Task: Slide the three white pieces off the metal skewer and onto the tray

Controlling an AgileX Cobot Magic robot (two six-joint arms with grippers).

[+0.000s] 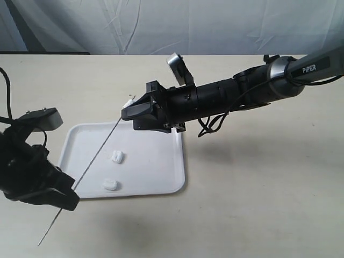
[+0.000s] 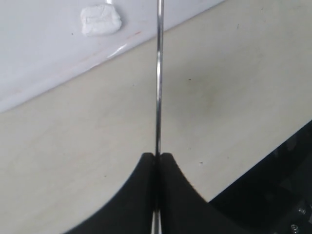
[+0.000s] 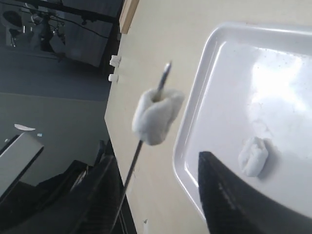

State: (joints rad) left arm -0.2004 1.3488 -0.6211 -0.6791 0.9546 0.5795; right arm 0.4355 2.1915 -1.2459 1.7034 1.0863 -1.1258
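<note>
Metal skewer (image 1: 97, 153) carrying one white piece (image 3: 156, 116) close to its pointed end. Left claw (image 2: 157, 157) is clamped on the rod near its lower end. The shaft leaves straight from between its closed fingers and rises away from it, over the counter (image 1: 258, 188) and then across the tray (image 1: 156, 161). Right claw (image 3: 155, 161) meets the shaft near the far end with its fingers apart, one on either side of the rod and neither seen to touch it. The white piece sits just beyond those fingertips, toward the point. The long axis therefore runs from left claw through right claw to the piece, so the right claw is the nearer one and a stroke along the rod away from the left claw should free the piece. Two freed pieces (image 1: 116, 157) lie on the tray below the shaft, between the claws. The skewer's point appears to hang just outside the tray's rim, so the last piece may land on the counter.
</note>
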